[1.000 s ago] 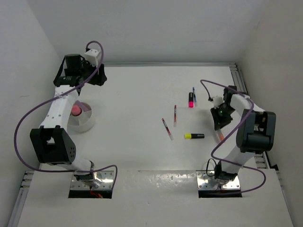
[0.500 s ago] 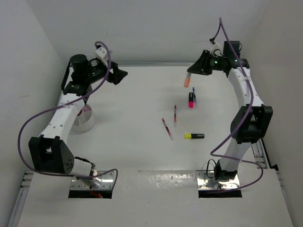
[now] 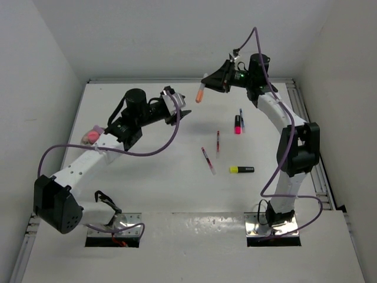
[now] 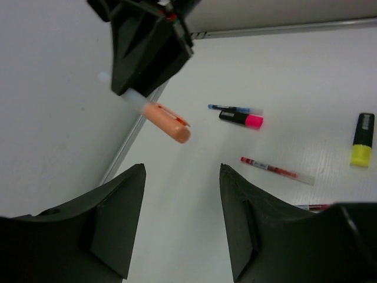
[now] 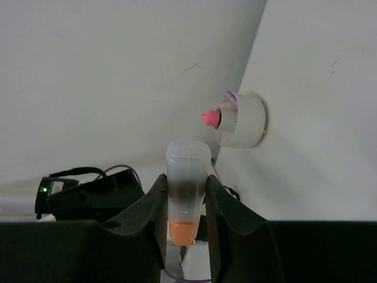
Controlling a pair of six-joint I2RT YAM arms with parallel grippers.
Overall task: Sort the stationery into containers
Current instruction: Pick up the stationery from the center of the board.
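My right gripper (image 3: pixel 208 83) is raised over the back of the table and is shut on an orange highlighter (image 3: pixel 201 93), which hangs cap down. The wrist view shows the highlighter's clear barrel (image 5: pixel 187 177) clamped between the jaws. My left gripper (image 3: pixel 183 111) is open and empty, just left of and below the highlighter, which the left wrist view shows ahead of it (image 4: pixel 168 122). The pale round dish (image 5: pixel 246 121) stands at the far left with a pink knob-like thing in it. My left arm mostly hides the dish in the top view.
On the table to the right lie a blue pen (image 3: pixel 241 112), a pink-black highlighter (image 3: pixel 238 124), a red pen (image 3: pixel 217 143), another red pen (image 3: pixel 207 160) and a yellow-black highlighter (image 3: pixel 241 170). White walls close in the back and sides.
My right gripper has carried the orange highlighter left along the back. My left arm has swung from the back left corner toward the middle, ending near the highlighter.
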